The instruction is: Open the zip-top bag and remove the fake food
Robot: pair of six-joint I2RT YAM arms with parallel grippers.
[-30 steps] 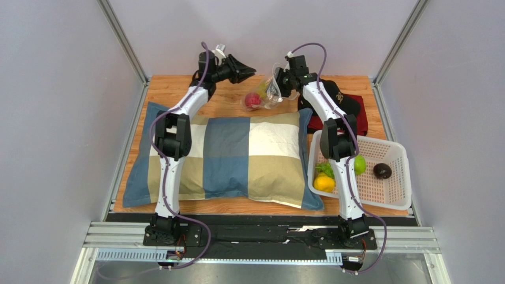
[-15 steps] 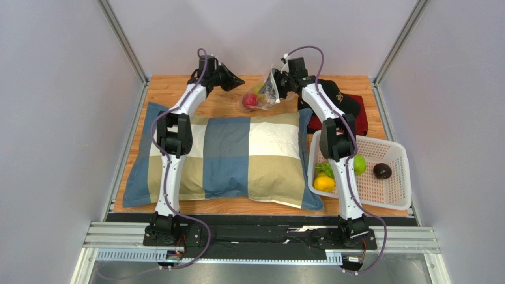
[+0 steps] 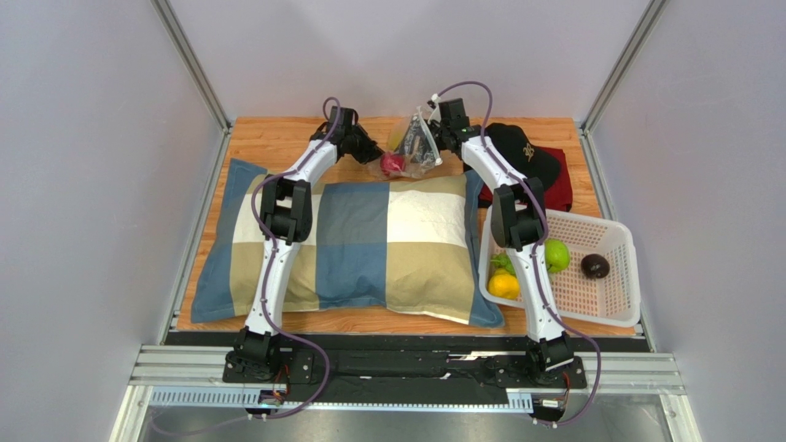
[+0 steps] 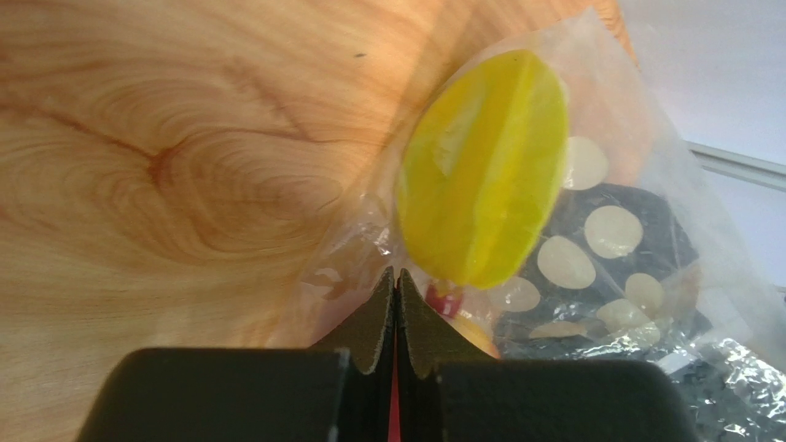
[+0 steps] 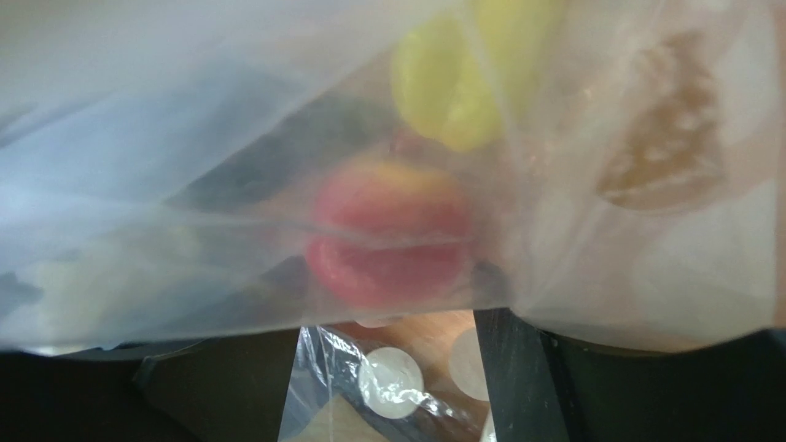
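The zip-top bag (image 3: 415,145) is standing at the far middle of the wooden bench (image 3: 277,138), with the right gripper (image 3: 434,131) at its top. The left wrist view is showing the left gripper (image 4: 397,276) with jaws closed, tips touching crinkled film beside a glossy yellow lemon (image 4: 484,166). The right wrist view is peering through cloudy film at a red apple (image 5: 387,239); whether those jaws are gripping, I cannot tell. The cap (image 3: 521,152) is carrying a gold emblem too small to read.

No words, brands or numbers can be read anywhere. The black cap (image 3: 526,152) behind the basket (image 3: 590,299) bears a gold emblem too small to make out. The bag (image 3: 417,147) shows white dots.
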